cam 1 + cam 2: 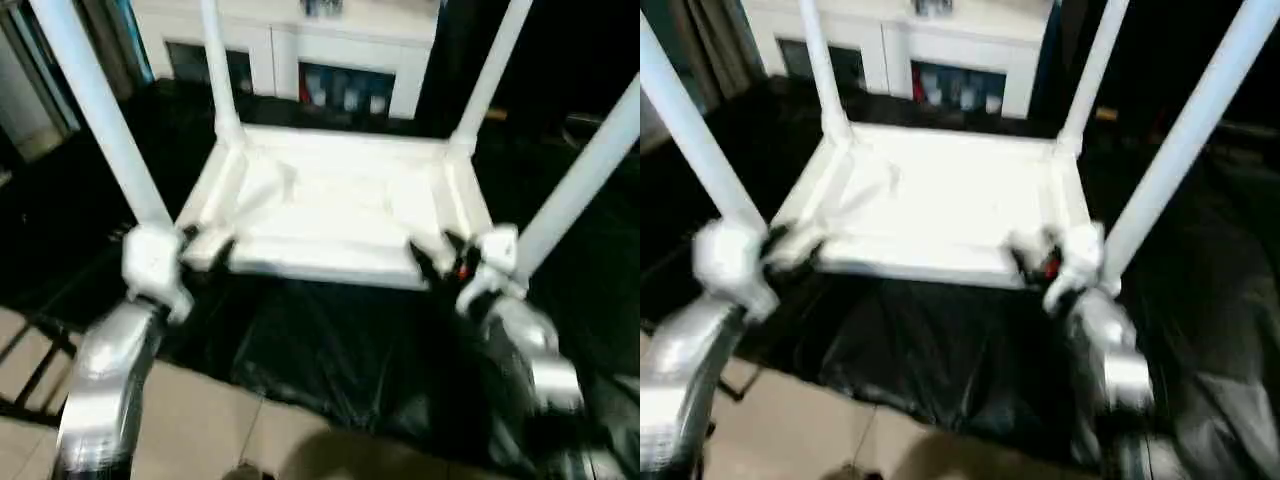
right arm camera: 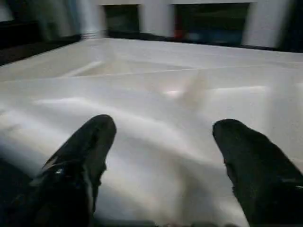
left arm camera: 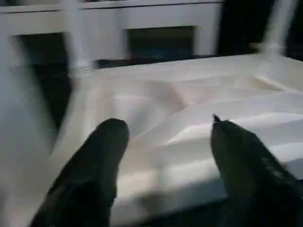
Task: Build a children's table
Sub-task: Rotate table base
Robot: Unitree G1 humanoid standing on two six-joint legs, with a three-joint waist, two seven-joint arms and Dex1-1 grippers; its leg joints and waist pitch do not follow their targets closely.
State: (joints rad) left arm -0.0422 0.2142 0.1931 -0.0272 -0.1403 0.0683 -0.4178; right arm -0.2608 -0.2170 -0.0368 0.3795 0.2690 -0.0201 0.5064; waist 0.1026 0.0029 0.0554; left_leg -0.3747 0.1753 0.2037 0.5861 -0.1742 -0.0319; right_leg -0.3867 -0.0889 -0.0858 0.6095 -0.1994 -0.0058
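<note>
Two head cameras look forward and down from above the robot's silver forearms, set slightly apart sideways. Both take in the upturned tabletop (image 1: pixel 330 205) with its four legs (image 1: pixel 95 105) rising, the black sheet (image 1: pixel 340 350) under it, and a white cabinet (image 1: pixel 300 50) behind. Each wrist camera sits low and very near the tabletop's near edge, looking between its own pincer's two black fingers (image 3: pixel 92 165) across the ribbed underside toward the cabinet.

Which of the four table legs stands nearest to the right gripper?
The near right leg, rising beside the right gripper; the other three stand at the tabletop's farther or left corners.
</note>
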